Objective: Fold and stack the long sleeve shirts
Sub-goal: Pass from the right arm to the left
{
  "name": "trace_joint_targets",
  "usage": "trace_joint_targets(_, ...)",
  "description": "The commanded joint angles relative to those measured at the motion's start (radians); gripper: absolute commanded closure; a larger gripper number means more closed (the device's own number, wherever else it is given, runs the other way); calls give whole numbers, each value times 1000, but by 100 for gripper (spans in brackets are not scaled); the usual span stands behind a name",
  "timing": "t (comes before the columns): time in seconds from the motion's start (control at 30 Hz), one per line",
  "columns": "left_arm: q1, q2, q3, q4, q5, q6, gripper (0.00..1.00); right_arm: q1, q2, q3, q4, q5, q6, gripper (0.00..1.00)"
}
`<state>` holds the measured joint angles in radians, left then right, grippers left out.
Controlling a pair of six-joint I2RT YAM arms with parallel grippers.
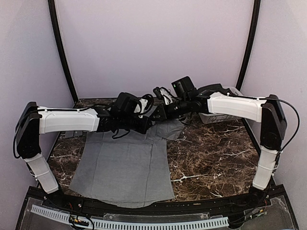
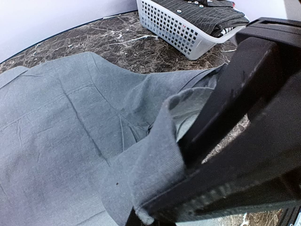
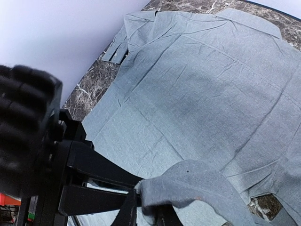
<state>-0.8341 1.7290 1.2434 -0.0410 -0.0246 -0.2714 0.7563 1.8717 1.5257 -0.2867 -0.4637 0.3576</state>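
Note:
A plain mid-grey long sleeve shirt (image 1: 124, 163) lies flat on the marble table, seen from both wrists (image 2: 56, 132) (image 3: 197, 84). One sleeve is lifted over its far right part, and both grippers meet at the cuff (image 3: 188, 183) (image 2: 155, 165). My left gripper (image 1: 148, 123) (image 2: 134, 217) is shut on the cuff's end. My right gripper (image 1: 160, 112) (image 3: 148, 214) has the same cuff between its fingertips, which stand only slightly apart. In the right wrist view the left gripper's black fingers (image 3: 99, 174) reach in from the left.
A white slotted basket (image 1: 225, 117) (image 2: 178, 33) stands at the back right of the table, holding a dark striped shirt (image 2: 202, 12). Brown marble table (image 1: 216, 158) shows to the right of the grey shirt. Lilac walls enclose the back and sides.

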Motion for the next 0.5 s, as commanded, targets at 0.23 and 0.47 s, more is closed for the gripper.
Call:
trace_joint_targets(0.23,38,-170,-12,-260,-6,-272,100,7,-240,-143,113,273,-29,52)
trace_joint_targets(0.47,104,-318,-214,-313,166,-481,100,-11,-250,-219,102,399,-47,52)
